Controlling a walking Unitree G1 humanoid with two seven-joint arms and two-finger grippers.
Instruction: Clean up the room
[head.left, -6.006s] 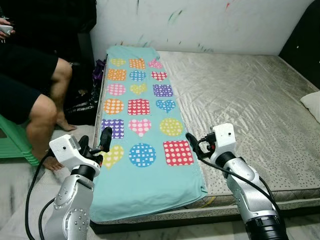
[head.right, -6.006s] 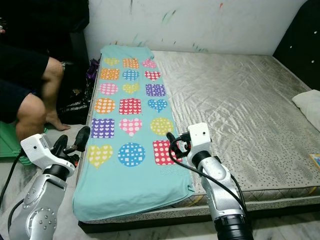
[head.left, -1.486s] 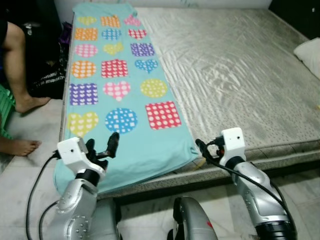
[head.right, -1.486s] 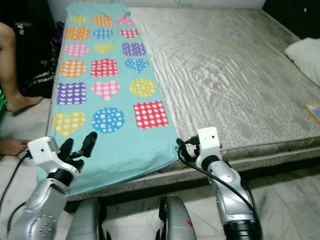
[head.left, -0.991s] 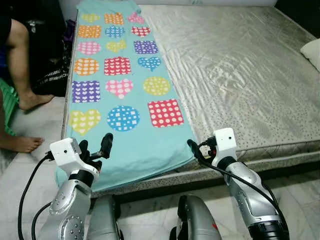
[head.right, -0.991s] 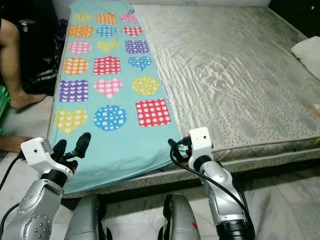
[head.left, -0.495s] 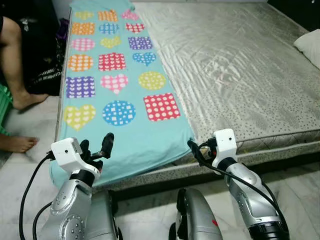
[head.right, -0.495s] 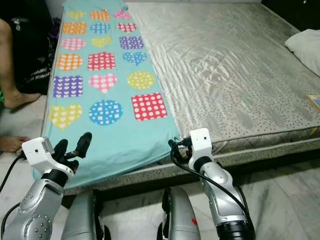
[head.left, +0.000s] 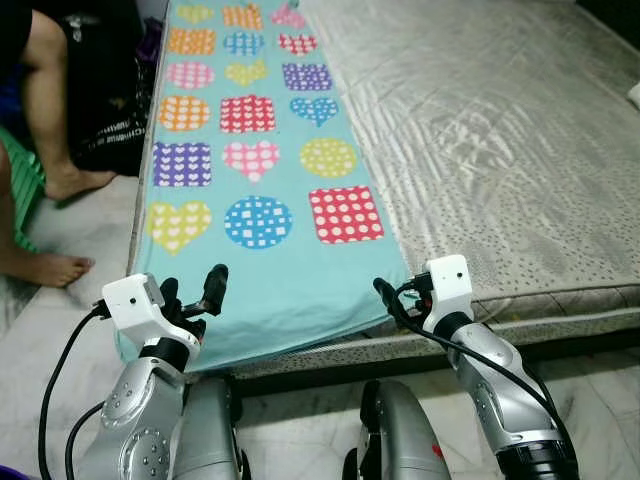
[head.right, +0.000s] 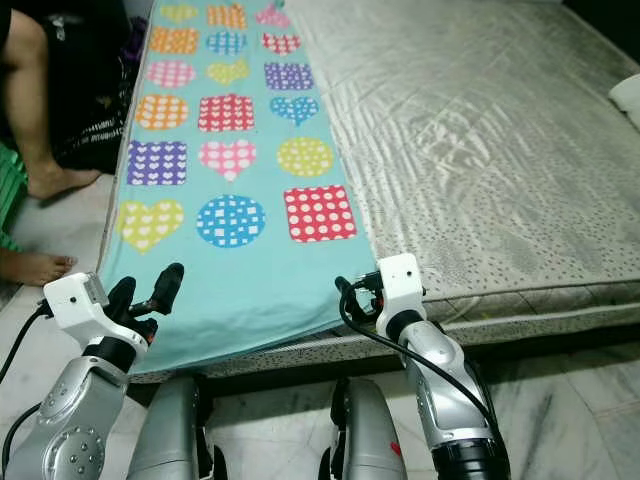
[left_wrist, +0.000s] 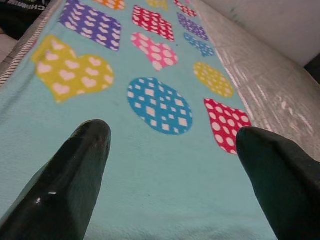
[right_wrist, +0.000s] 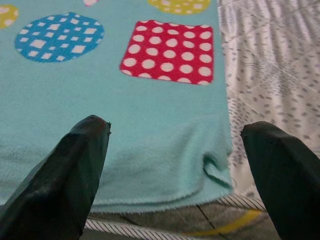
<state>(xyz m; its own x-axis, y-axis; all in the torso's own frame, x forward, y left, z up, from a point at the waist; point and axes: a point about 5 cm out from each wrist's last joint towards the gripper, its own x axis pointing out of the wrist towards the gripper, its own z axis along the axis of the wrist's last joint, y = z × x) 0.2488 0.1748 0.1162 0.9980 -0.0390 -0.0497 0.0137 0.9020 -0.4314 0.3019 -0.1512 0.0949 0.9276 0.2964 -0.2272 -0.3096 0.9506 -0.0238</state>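
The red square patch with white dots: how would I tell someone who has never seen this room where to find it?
Start at the big grey mattress and find the long turquoise blanket lying along the edge nearest the seated person. Go to the row of shapes nearest the robot: a yellow heart, a blue circle, then the red square patch with white dots, the one closest to the bare mattress.

Your robot: two silver arms, perforated casing near elbows; white boxy wrist housings; looped black cables. Left tool (head.left: 190, 290) and right tool (head.left: 387, 296): long glossy black fingers. Grey rounded leg shells below, small red mark.
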